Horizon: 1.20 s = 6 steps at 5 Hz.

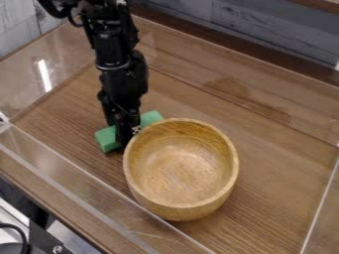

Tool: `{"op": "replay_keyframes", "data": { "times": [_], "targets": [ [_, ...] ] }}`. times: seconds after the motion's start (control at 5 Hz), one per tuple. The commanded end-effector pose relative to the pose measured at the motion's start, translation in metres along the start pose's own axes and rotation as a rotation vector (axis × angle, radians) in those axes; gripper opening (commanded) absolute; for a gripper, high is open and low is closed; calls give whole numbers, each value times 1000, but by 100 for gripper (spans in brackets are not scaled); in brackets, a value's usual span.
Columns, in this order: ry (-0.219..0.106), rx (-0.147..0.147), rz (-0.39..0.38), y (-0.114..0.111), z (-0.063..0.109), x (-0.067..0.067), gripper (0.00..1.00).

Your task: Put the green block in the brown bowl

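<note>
Even, moderately bright overhead lighting with soft, short shadows; white glare streaks mark the clear wall (47,74) at left of the frame, and low resolution leaves all edges slightly soft.
</note>
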State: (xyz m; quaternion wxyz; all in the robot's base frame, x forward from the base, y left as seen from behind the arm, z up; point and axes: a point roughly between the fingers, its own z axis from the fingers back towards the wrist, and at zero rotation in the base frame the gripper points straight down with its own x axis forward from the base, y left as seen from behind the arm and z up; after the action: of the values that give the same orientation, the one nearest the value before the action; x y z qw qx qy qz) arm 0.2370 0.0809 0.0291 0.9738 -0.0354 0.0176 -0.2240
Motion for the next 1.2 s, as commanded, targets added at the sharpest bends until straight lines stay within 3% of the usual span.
{"op": "replay_keyframes", "data": {
  "times": [0.0,1.0],
  "targets": [
    [-41,47,-12,7,17,9,0],
    [-41,67,-41,9,23,16,0]
  ]
}}
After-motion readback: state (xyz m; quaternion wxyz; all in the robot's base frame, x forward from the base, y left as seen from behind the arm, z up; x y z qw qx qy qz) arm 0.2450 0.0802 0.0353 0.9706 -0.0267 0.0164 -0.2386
